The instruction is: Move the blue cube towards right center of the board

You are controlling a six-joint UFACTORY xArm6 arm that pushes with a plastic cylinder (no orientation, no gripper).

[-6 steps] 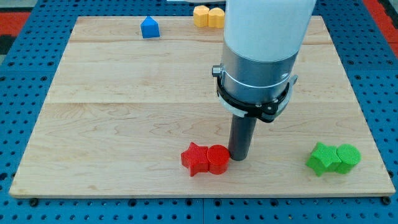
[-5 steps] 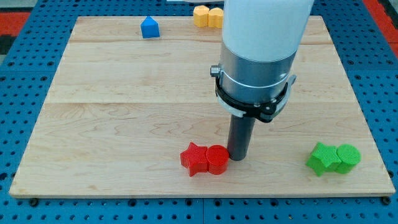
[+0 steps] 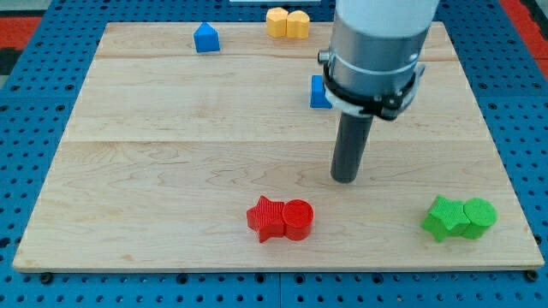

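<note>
The dark rod is seen standing upright over the pale wooden board [image 3: 171,128], and my tip [image 3: 345,180] is set down on bare wood a little right of the board's middle, touching no block; nothing is grasped, since the tool can only push. The small blue cube [image 3: 318,92] is found up the view from my tip and slightly to its left, partly hidden behind the grey collar of the arm. Because the cube is to be sent toward the right centre, it is judged that my tip must first be brought round to the cube's left side. Near the bottom, the red star block [image 3: 266,219] and red cylinder [image 3: 299,219] are seen touching, well apart from my tip.
</note>
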